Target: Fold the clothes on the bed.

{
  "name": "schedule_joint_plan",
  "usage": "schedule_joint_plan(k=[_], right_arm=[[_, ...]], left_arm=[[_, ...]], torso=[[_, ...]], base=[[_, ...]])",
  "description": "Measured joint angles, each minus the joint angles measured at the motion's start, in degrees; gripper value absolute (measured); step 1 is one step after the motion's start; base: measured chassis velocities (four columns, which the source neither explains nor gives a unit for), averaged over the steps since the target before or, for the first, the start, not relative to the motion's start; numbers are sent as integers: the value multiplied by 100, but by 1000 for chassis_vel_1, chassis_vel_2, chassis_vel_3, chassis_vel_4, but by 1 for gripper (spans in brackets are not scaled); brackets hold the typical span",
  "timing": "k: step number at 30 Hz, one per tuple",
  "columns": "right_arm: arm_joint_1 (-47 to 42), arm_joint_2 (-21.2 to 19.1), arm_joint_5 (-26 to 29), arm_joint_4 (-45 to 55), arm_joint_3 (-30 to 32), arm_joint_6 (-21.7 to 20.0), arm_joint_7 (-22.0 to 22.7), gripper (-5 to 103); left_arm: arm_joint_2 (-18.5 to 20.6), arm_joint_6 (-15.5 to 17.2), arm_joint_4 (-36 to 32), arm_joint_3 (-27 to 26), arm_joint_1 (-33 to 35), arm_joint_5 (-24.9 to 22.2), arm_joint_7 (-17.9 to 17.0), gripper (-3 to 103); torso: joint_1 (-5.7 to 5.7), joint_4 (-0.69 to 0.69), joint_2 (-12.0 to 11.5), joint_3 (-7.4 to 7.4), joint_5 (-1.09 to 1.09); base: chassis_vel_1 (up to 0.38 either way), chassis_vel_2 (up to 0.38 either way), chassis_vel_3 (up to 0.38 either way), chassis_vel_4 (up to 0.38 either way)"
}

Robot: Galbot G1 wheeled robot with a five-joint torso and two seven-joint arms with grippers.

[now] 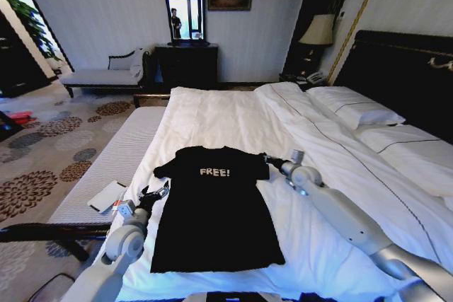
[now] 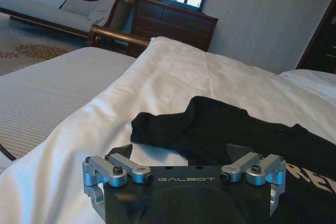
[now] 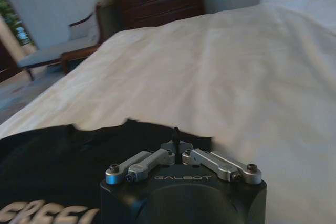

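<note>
Black T-shirt (image 1: 212, 210) lay flat, face up, on the bed (image 1: 233, 114), near its foot end. Left end effector (image 1: 157, 194) sat just beside the left sleeve, fingers apart, nothing held. Right end effector (image 1: 267, 157) was at the right sleeve, fingers drawn together at the sleeve edge; whether cloth was pinched, cannot tell. Judgement: a sleeve fold needs both edges gripped evenly, lifted low, drawn inward without dragging the duvet (image 1: 318, 153). No containers in sight.

pale grey tubular arms, black left hand (image 2: 184, 169) with silver screwed linkages, "galbot" lettering
</note>
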Motion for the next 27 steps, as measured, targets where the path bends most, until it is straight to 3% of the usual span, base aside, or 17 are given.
schedule_joint_plan(k=[9,27], right_arm=[[507,373,-7,-82,-788,-16,208,1],[604,1058,-441,-824,-1217,32,211,1]], left_arm=[[-20,-3,-177,-120,141,-9,5,100],[-18,-2,-227,-125,156,-41,2,100]], torso=[[0,0,0,0,0],[0,1,-1,0,2]], base=[[0,0,0,0],[0,0,0,0]])
